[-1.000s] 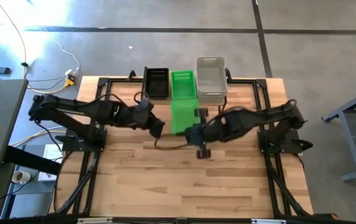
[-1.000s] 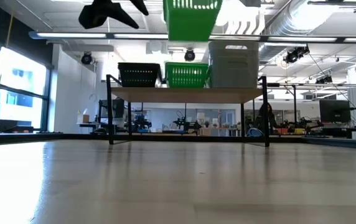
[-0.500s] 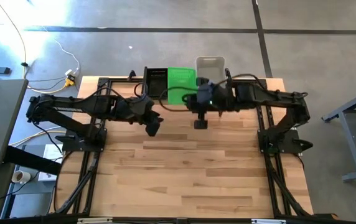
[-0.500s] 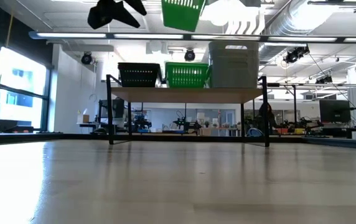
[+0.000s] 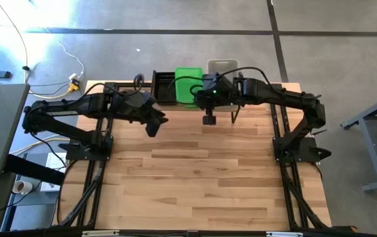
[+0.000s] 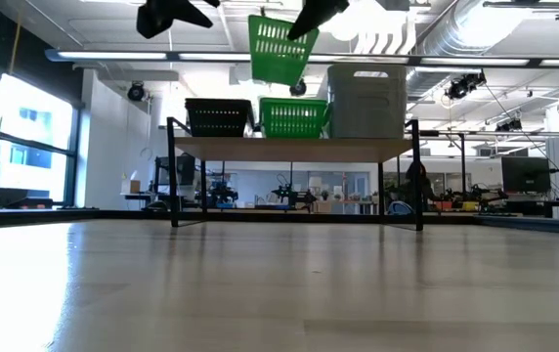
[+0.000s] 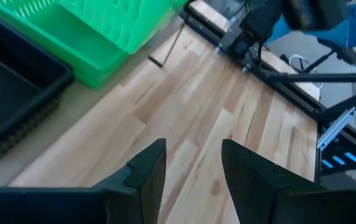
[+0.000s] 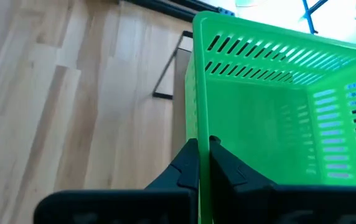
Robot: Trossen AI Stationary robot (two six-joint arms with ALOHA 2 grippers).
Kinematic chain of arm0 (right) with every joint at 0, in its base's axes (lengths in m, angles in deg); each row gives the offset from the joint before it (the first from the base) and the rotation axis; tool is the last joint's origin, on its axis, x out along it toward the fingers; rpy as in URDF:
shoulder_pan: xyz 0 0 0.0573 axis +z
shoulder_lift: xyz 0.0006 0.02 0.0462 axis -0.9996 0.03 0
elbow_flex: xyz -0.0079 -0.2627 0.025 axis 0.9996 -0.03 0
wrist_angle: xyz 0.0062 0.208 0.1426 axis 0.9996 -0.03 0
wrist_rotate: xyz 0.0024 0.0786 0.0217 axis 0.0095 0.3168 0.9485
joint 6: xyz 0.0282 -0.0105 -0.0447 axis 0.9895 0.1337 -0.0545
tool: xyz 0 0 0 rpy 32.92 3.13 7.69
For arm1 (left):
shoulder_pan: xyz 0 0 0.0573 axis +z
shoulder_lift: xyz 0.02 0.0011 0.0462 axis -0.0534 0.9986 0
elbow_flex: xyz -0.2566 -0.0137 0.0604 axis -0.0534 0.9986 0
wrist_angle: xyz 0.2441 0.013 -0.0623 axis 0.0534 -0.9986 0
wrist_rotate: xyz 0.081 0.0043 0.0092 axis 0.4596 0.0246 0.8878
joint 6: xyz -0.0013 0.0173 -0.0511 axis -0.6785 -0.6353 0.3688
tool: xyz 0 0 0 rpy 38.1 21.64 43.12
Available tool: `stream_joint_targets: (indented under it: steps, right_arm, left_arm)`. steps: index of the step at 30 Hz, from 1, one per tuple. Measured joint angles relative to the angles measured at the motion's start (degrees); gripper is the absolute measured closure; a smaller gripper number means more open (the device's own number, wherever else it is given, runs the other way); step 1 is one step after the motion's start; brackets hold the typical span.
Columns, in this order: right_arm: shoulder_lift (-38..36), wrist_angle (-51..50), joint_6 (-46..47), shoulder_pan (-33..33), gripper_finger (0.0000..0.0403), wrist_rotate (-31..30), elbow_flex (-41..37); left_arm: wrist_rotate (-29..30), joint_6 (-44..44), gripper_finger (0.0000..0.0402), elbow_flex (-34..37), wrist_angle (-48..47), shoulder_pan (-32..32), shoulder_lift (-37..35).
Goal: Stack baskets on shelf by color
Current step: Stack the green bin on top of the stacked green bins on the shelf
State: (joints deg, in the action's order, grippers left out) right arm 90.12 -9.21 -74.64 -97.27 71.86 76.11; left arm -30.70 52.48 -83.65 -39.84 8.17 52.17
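Green basket (image 6: 278,49), its wall clamped in the right gripper (image 8: 203,163), hangs tilted just above its green twin (image 6: 294,117) on the shelf (image 6: 294,148); left gripper (image 7: 192,167), fingers apart, waits alongside.

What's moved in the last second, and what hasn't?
The right gripper, still shut on the green basket, has carried it from mid-table back over the shelf, above the green basket there. The left gripper, open, drew back slightly. The black and clear baskets stayed put.
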Motion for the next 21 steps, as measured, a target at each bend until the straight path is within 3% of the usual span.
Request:
stream_joint_targets:
  steps: [8,21]
  right_arm:
    - [0.84,-1.46,-1.45,-3.18,0.0403,2.5,0.02]
    - [3.74,-3.42,-4.58,-5.33,0.0403,0.82,0.04]
  left_arm:
    - [0.06,-1.83,0.0257,0.0,-0.04,2.53,-2.6]
    - [0.13,-3.84,0.0257,0.0,-0.02,3.93,-2.88]
